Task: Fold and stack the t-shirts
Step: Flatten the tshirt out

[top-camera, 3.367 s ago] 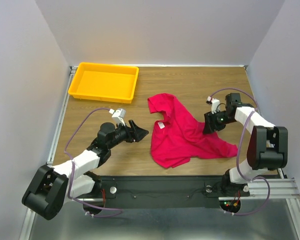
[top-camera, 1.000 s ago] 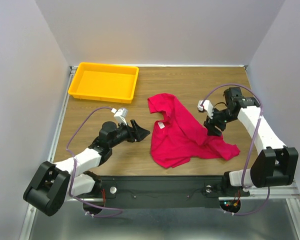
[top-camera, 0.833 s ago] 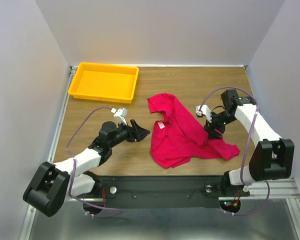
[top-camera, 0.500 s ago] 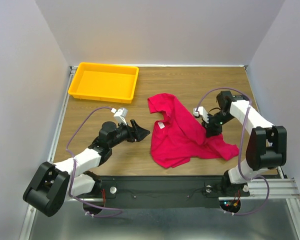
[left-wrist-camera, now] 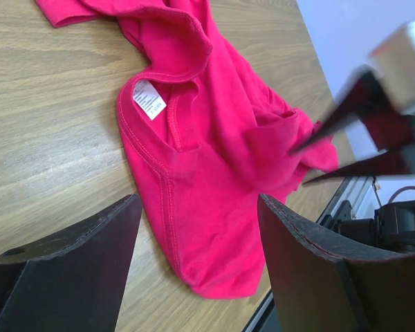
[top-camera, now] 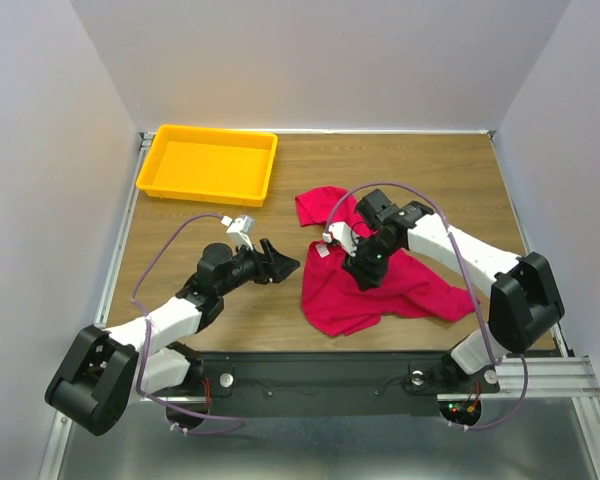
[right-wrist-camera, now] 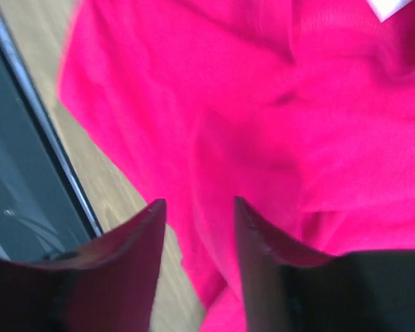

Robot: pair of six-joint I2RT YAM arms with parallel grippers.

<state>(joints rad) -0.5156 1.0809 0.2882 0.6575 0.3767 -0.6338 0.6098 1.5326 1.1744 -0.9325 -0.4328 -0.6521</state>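
One crimson-pink t-shirt (top-camera: 330,300) lies spread and wrinkled on the wooden table (top-camera: 430,170), its white neck label (top-camera: 322,250) facing up. My left gripper (top-camera: 280,262) is open and empty, low over the wood just left of the shirt. In the left wrist view (left-wrist-camera: 197,207) the shirt (left-wrist-camera: 207,152) and label (left-wrist-camera: 149,99) lie ahead of the fingers. My right gripper (top-camera: 365,268) is over the middle of the shirt. In the blurred right wrist view (right-wrist-camera: 198,204) its fingers stand apart above the cloth (right-wrist-camera: 318,104) with nothing between them.
A yellow plastic tray (top-camera: 200,197) sits empty at the back left of the table. White walls close in the table on three sides. The black front rail (top-camera: 310,370) runs along the near edge, just below the shirt's hem.
My right arm has swung left from the shirt's right sleeve to over the middle of the shirt. The left arm has not moved. The shirt lies much as before.
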